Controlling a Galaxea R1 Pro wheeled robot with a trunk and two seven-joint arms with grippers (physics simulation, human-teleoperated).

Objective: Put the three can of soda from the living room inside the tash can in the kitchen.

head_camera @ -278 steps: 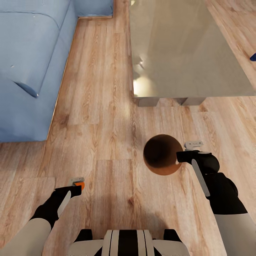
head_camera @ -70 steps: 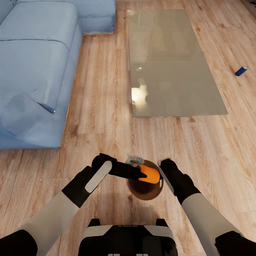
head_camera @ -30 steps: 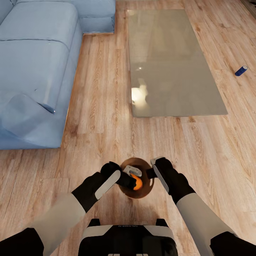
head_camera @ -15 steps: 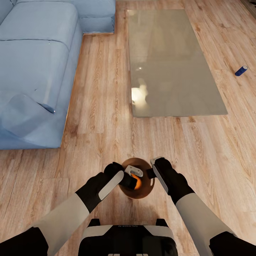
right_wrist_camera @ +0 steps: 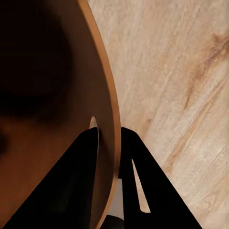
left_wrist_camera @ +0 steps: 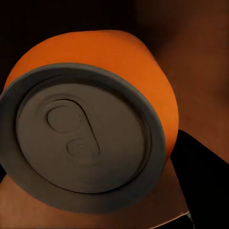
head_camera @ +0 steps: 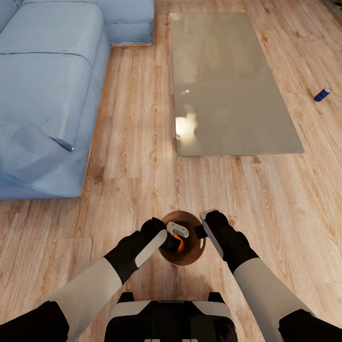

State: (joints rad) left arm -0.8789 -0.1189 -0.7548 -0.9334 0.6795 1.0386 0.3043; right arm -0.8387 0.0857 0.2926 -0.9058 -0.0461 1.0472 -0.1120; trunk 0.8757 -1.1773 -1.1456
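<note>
Change: over the last couple of seconds the left gripper [head_camera: 176,236] has carried the orange can [head_camera: 177,236] from above the bin's rim down into its mouth; the head camera has not shifted in that time.
Left gripper: closed on the orange can, which sits between its fingers inside the bin [head_camera: 190,259]; in the left wrist view the can [left_wrist_camera: 95,119] shows its grey top end-on against the dark copper inside.
Right gripper: [head_camera: 202,227] clamped on the bin's rim at the robot's right side; in the right wrist view one finger [right_wrist_camera: 78,186] lies inside the wall, the other outside, with the rim [right_wrist_camera: 112,119] between them, next to the handle hole.
Bin: held upright over the plank floor [head_camera: 142,180], just ahead of the robot's base.
Blue can: [head_camera: 322,94] lying on its side on the floor, well apart, beyond the far right of the glass table [head_camera: 228,85].
Sofa: [head_camera: 47,90] blue, along the left.
</note>
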